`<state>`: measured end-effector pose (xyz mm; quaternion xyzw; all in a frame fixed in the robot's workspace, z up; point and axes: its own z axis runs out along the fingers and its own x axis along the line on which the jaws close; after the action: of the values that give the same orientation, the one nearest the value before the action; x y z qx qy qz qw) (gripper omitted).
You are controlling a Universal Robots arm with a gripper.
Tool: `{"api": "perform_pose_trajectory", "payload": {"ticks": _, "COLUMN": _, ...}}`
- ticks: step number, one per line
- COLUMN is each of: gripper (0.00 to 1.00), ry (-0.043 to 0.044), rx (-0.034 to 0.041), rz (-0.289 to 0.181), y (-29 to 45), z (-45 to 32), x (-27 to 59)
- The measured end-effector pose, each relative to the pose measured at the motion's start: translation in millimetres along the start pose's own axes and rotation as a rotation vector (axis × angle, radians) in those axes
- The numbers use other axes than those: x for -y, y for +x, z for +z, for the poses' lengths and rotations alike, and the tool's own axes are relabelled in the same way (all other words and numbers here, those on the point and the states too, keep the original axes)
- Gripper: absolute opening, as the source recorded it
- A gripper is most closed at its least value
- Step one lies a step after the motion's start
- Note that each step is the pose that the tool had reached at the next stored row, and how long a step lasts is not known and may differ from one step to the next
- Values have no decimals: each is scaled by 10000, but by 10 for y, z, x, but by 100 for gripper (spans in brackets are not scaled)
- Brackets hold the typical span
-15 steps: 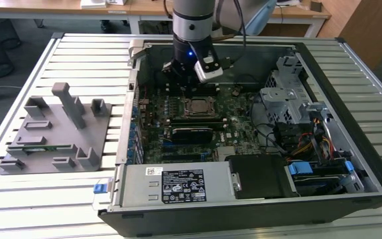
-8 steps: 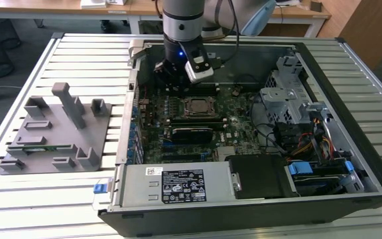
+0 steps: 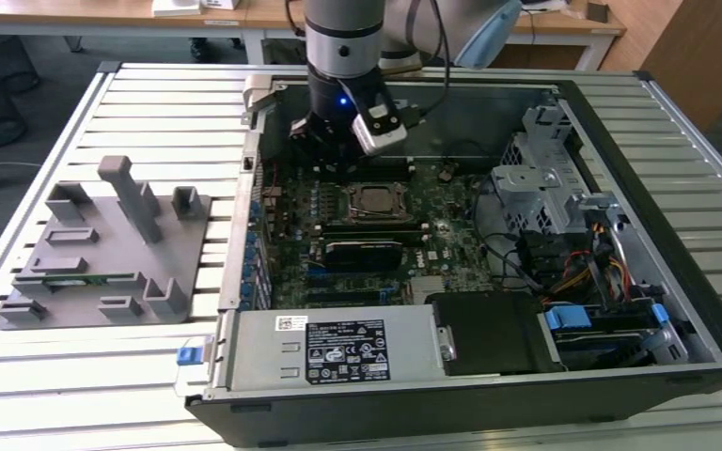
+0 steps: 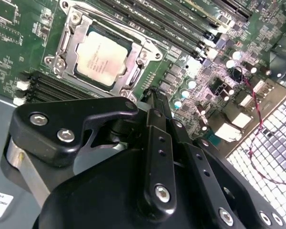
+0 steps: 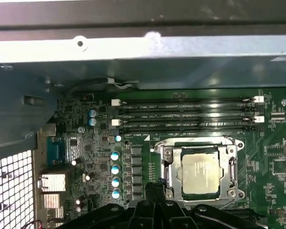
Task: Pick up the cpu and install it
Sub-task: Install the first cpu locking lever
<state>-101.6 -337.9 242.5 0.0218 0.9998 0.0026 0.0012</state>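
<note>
Claw [image 4: 155,98]: fingers drawn together to a narrow tip in the second wrist view, nothing between them, touching nothing; hangs inside the open pc case [image 3: 662,141] over the motherboard [image 3: 462,235], just beside the socket frame [image 4: 69,43]. Cpu [image 4: 101,57]: lies flat in the socket frame, silver top up, apart from claw; seen also in first wrist view [image 5: 200,171] w/ empty memory slots [image 5: 186,114] alongside. Step, by my reading: placing looks done, cpu already seated; whatever follows calls for care not to nudge the chip or the socket frame, claw being so near.
</note>
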Motion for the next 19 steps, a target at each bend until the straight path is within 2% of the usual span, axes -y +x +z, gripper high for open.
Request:
{"api": "perform_pose_trajectory", "payload": {"ticks": 9, "gripper": 11, "ry": -2, "rx": 0, "rz": -19, "y": 27, "z": -31, "x": -83}}
{"api": "perform_pose_trajectory", "payload": {"ticks": 15, "gripper": 11, "ry": -6, "rx": 1, "rz": -19, "y": 87, "z": -48, "x": -113}}
{"api": "perform_pose_trajectory", "payload": {"ticks": 19, "gripper": 11, "ry": -6, "rx": 0, "rz": -19, "y": 100, "z": -51, "x": -174}}
